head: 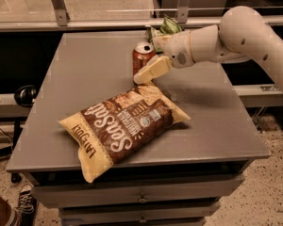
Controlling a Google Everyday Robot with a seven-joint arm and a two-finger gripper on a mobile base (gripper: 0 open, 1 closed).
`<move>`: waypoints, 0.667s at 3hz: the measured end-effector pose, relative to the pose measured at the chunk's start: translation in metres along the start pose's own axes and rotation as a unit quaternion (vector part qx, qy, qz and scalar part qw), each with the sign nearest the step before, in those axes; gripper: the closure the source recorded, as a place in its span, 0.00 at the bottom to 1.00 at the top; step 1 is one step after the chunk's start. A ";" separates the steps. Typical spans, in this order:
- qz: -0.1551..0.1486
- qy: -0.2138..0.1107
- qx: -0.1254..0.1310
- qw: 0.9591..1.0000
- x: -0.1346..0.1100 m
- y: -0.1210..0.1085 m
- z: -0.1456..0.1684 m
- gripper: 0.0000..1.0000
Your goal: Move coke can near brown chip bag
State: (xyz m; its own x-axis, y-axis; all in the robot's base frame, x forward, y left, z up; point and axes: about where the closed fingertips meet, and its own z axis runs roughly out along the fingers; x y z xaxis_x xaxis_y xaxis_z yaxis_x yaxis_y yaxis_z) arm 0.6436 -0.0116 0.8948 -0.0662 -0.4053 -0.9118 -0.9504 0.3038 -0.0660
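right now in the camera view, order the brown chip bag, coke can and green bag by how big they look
1. brown chip bag, clearly largest.
2. coke can and green bag: look about alike, so unranked; the green bag is farther back and partly hidden by the gripper at the can.

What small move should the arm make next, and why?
Probably draw the open gripper back and leave the can on the table where it is: the gripper is at the can's side, and the can is already just behind the upper corner of the chip bag.

brown chip bag (125,126), "sea salt" in white (dark centre)
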 end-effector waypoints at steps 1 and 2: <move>-0.010 -0.005 0.008 1.000 0.009 -0.011 -0.035 0.00; -0.034 -0.010 0.040 0.999 0.013 -0.021 -0.101 0.00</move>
State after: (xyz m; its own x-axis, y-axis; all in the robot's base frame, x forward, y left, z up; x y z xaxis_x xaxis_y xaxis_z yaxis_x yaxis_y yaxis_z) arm 0.6322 -0.1105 0.9249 0.0040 -0.4101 -0.9120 -0.9252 0.3445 -0.1589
